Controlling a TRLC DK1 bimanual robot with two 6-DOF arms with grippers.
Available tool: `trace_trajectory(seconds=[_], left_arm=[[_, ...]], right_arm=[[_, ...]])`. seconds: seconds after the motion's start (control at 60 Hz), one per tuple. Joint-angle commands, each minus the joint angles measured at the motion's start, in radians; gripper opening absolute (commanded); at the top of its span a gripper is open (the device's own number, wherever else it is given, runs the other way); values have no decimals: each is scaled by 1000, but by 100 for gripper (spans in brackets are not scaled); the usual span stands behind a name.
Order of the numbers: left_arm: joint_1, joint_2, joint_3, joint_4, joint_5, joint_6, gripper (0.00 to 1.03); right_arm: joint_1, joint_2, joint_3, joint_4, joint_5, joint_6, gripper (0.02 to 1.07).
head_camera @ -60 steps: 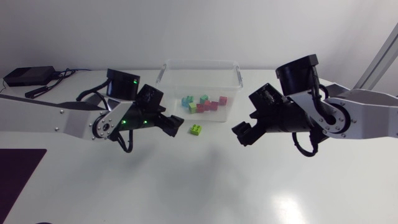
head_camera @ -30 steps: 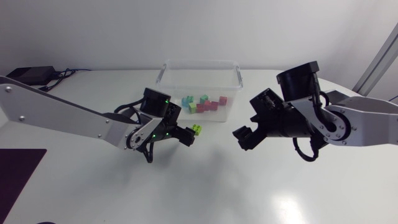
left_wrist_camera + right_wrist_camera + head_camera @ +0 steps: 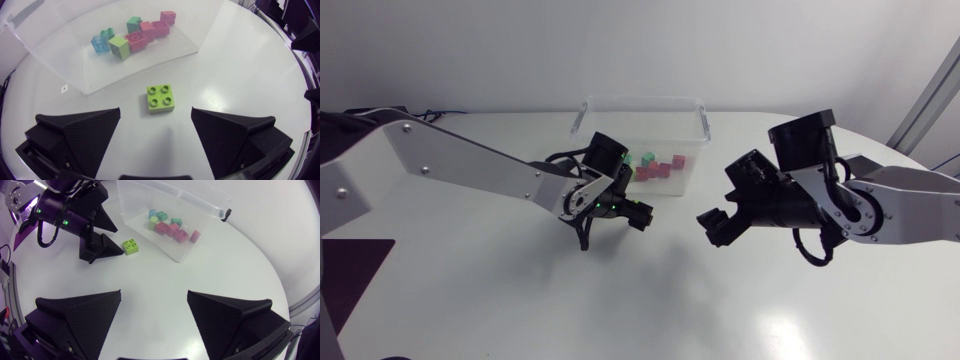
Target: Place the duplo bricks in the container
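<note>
A lime green duplo brick (image 3: pixel 161 98) lies on the white table just in front of the clear plastic container (image 3: pixel 50 55). My left gripper (image 3: pixel 156 135) hovers open over it, the brick just ahead of the gap between its fingers and touching neither. In the head view the left gripper (image 3: pixel 632 212) hides the brick. The right wrist view shows the brick (image 3: pixel 131 246) beside the left gripper (image 3: pixel 119 241). Several pink, green, blue and lime bricks (image 3: pixel 135 35) lie inside the container (image 3: pixel 645 100). My right gripper (image 3: pixel 712 222) hangs open and empty to the right of the brick.
A black box with cables (image 3: pixel 360 118) sits at the table's far left corner. A dark purple mat (image 3: pixel 345 270) lies at the left front edge. White table surface spreads across the front between the arms.
My left arm has swung right and forward, bringing its open gripper over the lime brick. The right arm has barely shifted.
</note>
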Motion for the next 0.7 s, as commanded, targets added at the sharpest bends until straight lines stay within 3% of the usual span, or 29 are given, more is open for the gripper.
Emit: trace_trajectory(seconds=[0.0,0.233,0.417,0.55,0.683], left_arm=[[-5,40,53,-30,-12,-37,99],[-17,64,119,-115,-47,-48,99],[-18,58,101,-110,-57,-48,99],[-17,31,32,-24,-60,-39,99],[-23,35,52,-35,-70,-37,99]], right_arm=[[-12,-15,-25,9,-15,2,98],[-19,-18,-42,28,-27,2,98],[-19,-19,-54,40,-28,4,98],[-22,-23,-60,41,-36,4,98],[-23,-23,-59,46,-36,2,98]])
